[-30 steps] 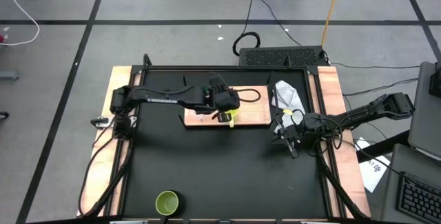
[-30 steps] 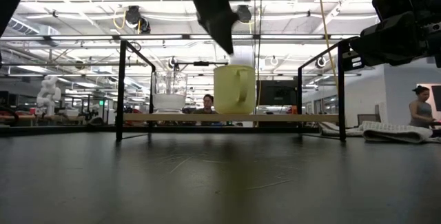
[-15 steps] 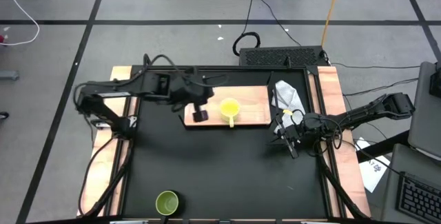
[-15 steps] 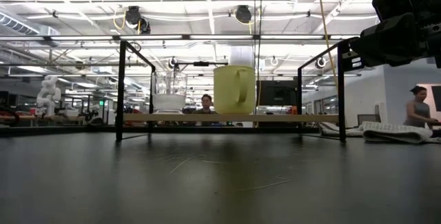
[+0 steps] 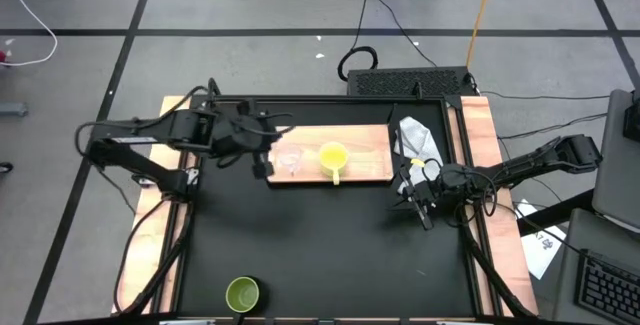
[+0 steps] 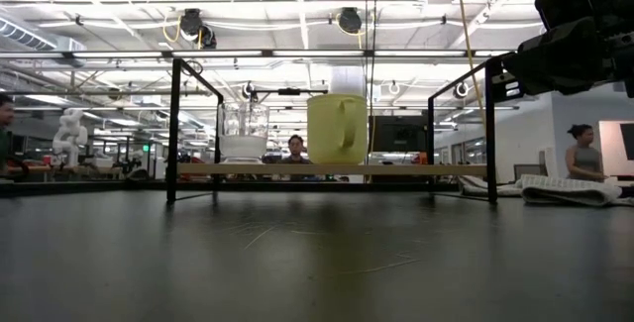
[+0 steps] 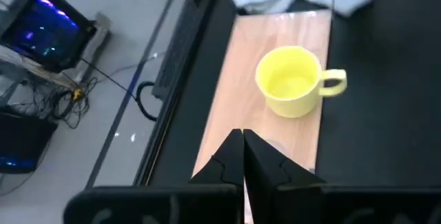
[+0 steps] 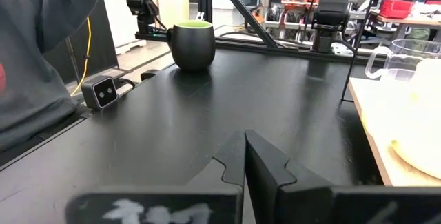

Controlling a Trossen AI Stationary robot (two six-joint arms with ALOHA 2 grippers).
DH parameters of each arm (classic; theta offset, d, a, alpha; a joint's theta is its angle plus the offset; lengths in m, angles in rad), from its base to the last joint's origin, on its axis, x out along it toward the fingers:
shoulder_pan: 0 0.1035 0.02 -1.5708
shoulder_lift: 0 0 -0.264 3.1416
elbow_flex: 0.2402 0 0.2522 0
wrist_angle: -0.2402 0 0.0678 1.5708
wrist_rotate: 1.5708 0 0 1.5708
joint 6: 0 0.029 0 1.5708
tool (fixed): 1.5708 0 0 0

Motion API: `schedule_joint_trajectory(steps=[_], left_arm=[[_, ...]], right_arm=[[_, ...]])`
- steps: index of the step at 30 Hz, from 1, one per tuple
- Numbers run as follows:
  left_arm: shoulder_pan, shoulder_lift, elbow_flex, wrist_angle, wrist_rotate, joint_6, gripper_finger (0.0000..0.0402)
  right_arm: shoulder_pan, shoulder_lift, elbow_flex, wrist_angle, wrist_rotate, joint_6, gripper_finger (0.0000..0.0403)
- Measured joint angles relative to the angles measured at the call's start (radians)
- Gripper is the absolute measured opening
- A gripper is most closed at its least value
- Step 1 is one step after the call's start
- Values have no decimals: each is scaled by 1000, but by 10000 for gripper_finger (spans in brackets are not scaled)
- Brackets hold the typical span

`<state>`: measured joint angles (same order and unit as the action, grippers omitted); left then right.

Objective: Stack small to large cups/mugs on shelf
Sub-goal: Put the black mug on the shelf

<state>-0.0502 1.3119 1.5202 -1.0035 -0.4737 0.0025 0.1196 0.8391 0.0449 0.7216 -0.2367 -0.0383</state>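
Bright yellow handled mug (image 5: 333, 156) and small clear glass cup (image 5: 291, 159) side by side on flat light-brown wooden shelf (image 5: 370, 168). Dark olive-green mug (image 5: 243, 293) at table's near edge. Left gripper (image 5: 262, 162) closed, empty, at shelf's left end. Right gripper (image 5: 424, 215) closed, empty, parked right.

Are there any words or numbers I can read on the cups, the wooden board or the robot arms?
None can be read.
Yellow mug: plain, no writing.
Glass cup: no writing.
Green mug: no writing.
Wooden board: only wood grain.
Right gripper: there are pale marks on the wrist below it, too blurred to read.
Left gripper: no label shows.
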Motion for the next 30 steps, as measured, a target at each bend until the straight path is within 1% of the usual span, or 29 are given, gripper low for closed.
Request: schedule_joint_trajectory(steps=[4,7,12,17,21,25,30], left_arm=[[-1,-169,-219,201,21,-6,1],[0,-297,-405,396,48,9,1],[-7,-467,-696,680,189,-16,0],[-47,-618,-953,905,183,-43,0],[-81,-700,-1119,1078,185,-50,0],[-111,-751,-1253,1242,177,-36,0],[-124,-793,-1350,1291,176,-14,0]], right_arm=[[0,0,0,0,0,0,0],[0,0,0,4,0,0,0],[0,0,0,6,0,0,0],[0,0,0,5,0,0,0],[0,0,0,7,0,1,0],[0,0,0,8,0,1,0],[0,0,0,12,0,1,0]])
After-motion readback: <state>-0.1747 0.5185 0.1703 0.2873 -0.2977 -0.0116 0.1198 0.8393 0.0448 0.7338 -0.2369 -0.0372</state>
